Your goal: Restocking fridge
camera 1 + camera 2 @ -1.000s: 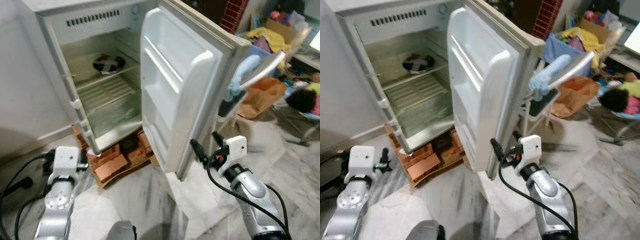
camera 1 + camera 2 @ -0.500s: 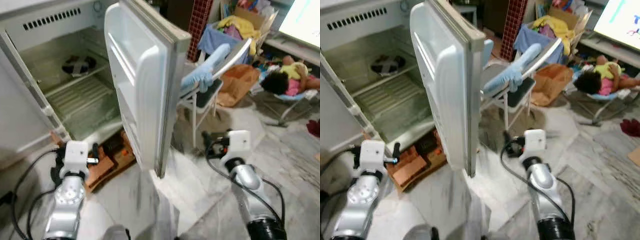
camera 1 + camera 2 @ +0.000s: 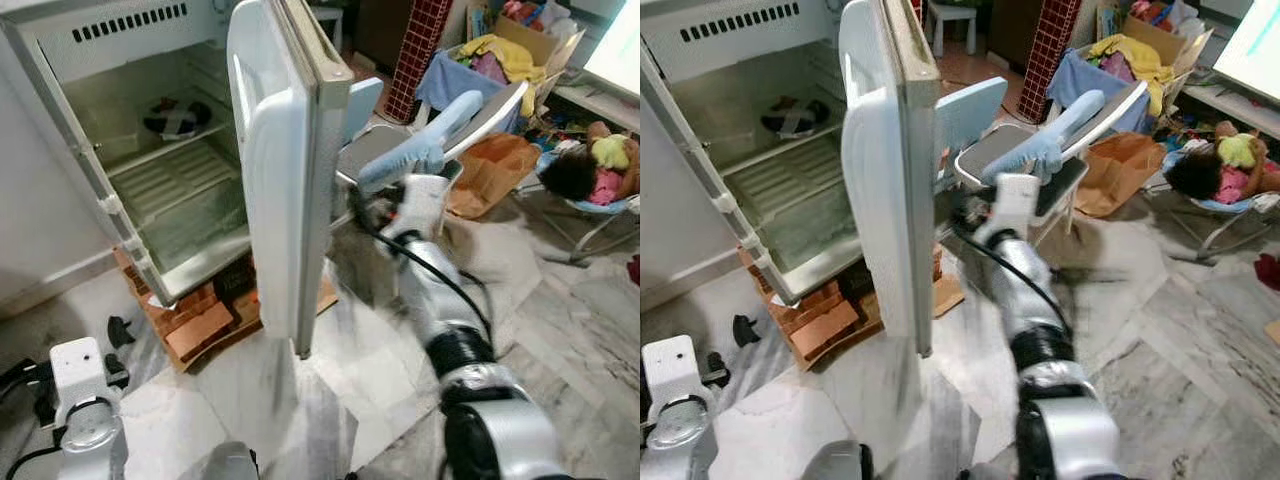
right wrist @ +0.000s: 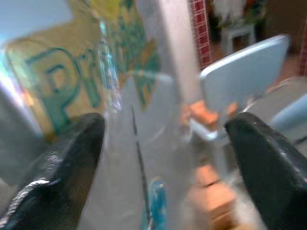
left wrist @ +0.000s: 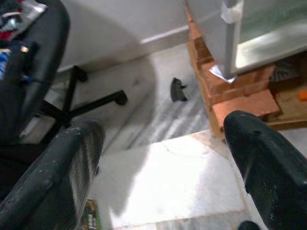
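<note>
Fridge [image 3: 150, 150] open, standing on red bricks [image 3: 200, 325] on a grey-white marble floor [image 3: 380, 370]; inside, a dark round dish [image 3: 178, 117] sits on the upper shelf toward the back, lower shelf bare wire. Fridge door [image 3: 280, 180] swung out, edge-on to the head camera, inner racks facing the cabinet. Right gripper [image 4: 163, 143] is raised just behind the door's outer face, arm stretched forward and blurred; its fingers [image 4: 268, 163] are spread apart with nothing between them, and the wrist view looks at a blurred door surface with coloured lettering. Left gripper [image 5: 163, 158] hangs low near the floor at the left, fingers [image 5: 57, 177] spread wide, holding nothing, over pale floor; a small black scrap [image 5: 178, 90] lies on the floor beside the brick base, and a black office chair [image 5: 43, 76] stands near the white wall. Behind the door a folding chair [image 3: 420, 165] with a light blue cloth [image 3: 425, 145]. Far right corner of the room: brown bag [image 3: 495, 170], piled clothes [image 3: 500, 55], a doll [image 3: 590, 170] on a lounger.
</note>
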You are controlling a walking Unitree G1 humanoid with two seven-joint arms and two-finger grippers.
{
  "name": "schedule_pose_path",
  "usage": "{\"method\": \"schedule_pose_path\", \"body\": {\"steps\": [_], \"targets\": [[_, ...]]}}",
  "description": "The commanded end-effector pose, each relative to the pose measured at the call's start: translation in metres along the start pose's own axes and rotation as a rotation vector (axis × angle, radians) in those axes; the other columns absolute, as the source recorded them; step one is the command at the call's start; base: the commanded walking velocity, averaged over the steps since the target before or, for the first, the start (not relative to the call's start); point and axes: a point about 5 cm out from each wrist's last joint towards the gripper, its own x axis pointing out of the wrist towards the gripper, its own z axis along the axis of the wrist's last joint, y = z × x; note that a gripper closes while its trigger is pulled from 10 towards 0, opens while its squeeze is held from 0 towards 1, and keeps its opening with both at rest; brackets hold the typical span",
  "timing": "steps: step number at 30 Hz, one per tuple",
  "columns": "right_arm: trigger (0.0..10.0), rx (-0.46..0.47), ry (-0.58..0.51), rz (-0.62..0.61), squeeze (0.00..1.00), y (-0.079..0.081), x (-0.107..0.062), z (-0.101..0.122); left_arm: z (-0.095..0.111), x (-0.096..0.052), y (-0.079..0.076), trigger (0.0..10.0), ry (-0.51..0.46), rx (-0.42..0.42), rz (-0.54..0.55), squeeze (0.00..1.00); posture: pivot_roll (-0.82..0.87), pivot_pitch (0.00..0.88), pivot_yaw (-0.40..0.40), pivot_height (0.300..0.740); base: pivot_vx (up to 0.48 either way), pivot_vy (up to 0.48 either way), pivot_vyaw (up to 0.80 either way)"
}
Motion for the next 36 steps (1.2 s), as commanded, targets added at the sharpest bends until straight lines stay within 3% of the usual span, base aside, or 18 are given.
{"method": "schedule_pose_path", "body": {"steps": [1, 3, 6, 11, 15, 17, 21, 27, 32, 33, 34, 36], "targets": [[10.0, 0.068, 0.032, 0.239, 0.00, 0.041, 0.008, -0.004, 0.006, 0.000, -0.005, 10.0, -0.011, -0.014, -0.014, 0.00, 0.15, 0.010, -0.087, 0.740, 0.000, 0.000, 0.00], [10.0, 0.101, 0.054, 0.389, 0.00, 0.065, 0.006, -0.010, 0.007, 0.000, -0.006, 10.0, -0.017, -0.021, -0.024, 0.00, 0.16, 0.008, -0.092, 0.740, 0.000, 0.000, 0.00], [10.0, 0.136, 0.073, 0.514, 0.00, 0.078, -0.002, -0.016, 0.009, -0.001, -0.008, 10.0, -0.022, -0.021, -0.033, 0.00, 0.16, 0.008, -0.092, 0.740, 0.000, 0.000, 0.00], [10.0, -0.025, 0.079, 0.360, 0.00, 0.042, -0.015, -0.028, 0.011, -0.002, -0.010, 10.0, -0.047, 0.013, -0.049, 0.00, 0.14, 0.008, -0.091, 0.740, 0.000, 0.000, 0.00], [10.0, -0.087, 0.021, 0.138, 0.00, -0.010, -0.040, -0.020, 0.021, -0.003, -0.018, 10.0, -0.129, 0.083, -0.105, 0.00, 0.13, 0.006, -0.088, 0.740, 0.000, 0.000, 0.00], [10.0, -0.102, 0.009, 0.107, 0.00, -0.017, -0.045, -0.019, 0.023, -0.003, -0.020, 10.0, -0.143, 0.093, -0.114, 0.00, 0.13, 0.006, -0.088, 0.740, 0.000, 0.000, 0.00], [10.0, -0.190, -0.025, -0.060, 0.00, -0.046, -0.074, -0.016, 0.037, 0.000, -0.029, 10.0, -0.217, 0.128, -0.152, 0.00, 0.11, 0.002, -0.075, 0.740, 0.000, 0.000, 0.00], [10.0, -0.208, -0.027, -0.210, 0.00, -0.062, -0.095, -0.022, 0.051, 0.000, -0.036, 10.0, -0.298, 0.153, -0.197, 0.00, 0.10, 0.000, -0.057, 0.740, 0.000, 0.000, 0.00], [10.0, -0.277, -0.035, -0.259, 0.00, -0.064, -0.108, -0.020, 0.082, -0.020, -0.064, 10.0, -0.501, 0.131, -0.457, 0.00, 0.08, 0.014, -0.041, 0.740, 0.000, 0.000, 0.00], [10.0, -0.277, -0.035, -0.259, 0.00, -0.064, -0.108, -0.020, 0.082, -0.020, -0.064, 10.0, -0.501, 0.131, -0.457, 0.00, 0.08, 0.014, -0.041, 0.740, 0.000, 0.000, 0.00], [10.0, -0.310, -0.047, -0.299, 0.00, -0.069, -0.114, -0.016, 0.094, -0.028, -0.070, 10.0, -0.589, 0.170, -0.524, 0.00, 0.07, 0.022, -0.032, 0.740, 0.000, 0.000, 0.00], [10.0, -0.336, -0.057, -0.351, 0.00, -0.075, -0.121, -0.013, 0.098, -0.030, -0.070, 10.0, -0.620, 0.185, -0.525, 0.00, 0.06, 0.027, -0.029, 0.740, 0.000, 0.000, 0.00]]}}
